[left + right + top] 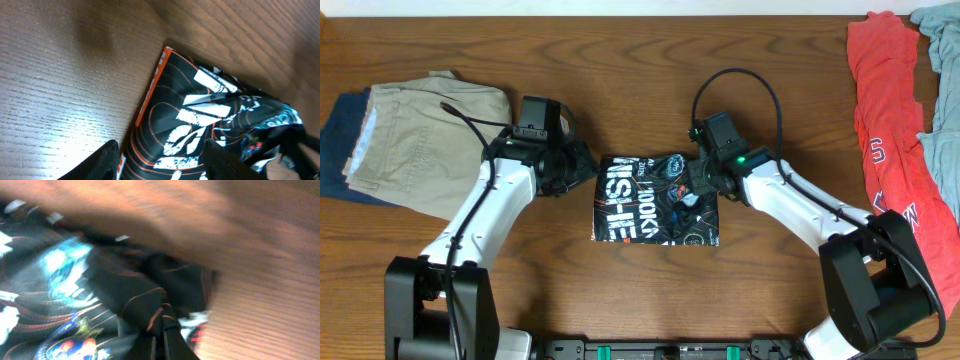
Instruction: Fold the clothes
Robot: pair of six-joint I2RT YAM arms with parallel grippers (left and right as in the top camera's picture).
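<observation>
The black jersey (655,200), orange-lined and white-lettered, lies folded square mid-worktop (640,60). At its left edge the left gripper (162,165) has jaws half open, empty. At its right edge the right gripper (162,337) has jaws pinched on a fabric fold.

We reach both arms in from the near edge of the table toward its middle. Seen from overhead, our left arm (485,205) slants away and inward, its wrist bent so that the left gripper (584,166) points toward the centre and hangs above the table. Its two fingers (107,161) stand well apart and grip nothing. Our right arm (800,205) slants inward from the other side, and the right gripper (698,183) points toward the centre and down. Its fingers (176,341) are drawn close together, pinching a raised fold of the jersey (125,287). The two grippers face each other, apart.
</observation>
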